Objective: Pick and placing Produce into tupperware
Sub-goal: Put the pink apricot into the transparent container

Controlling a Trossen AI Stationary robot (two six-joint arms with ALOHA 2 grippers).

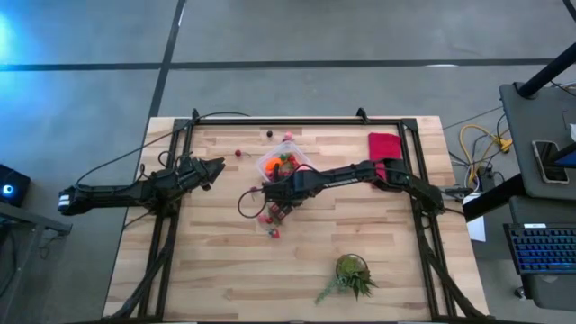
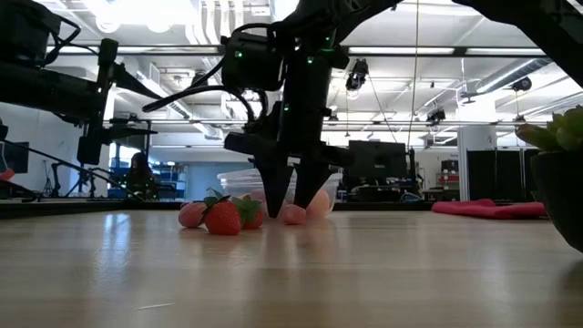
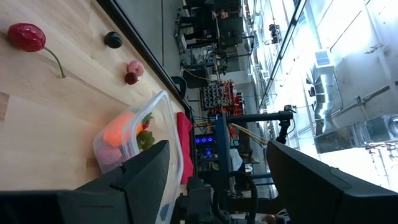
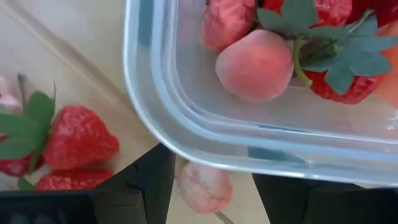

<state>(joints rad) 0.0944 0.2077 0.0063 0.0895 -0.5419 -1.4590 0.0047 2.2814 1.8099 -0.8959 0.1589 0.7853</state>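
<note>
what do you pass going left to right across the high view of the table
Left gripper → small dark red cherry → clear plastic tupperware holding produce, right gripper just below it → flat magenta cloth

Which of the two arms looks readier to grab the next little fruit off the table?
The right. Its gripper hangs open, straddling a pink piece beside the tupperware. The left gripper waits farther off, near the table's left side.
</note>
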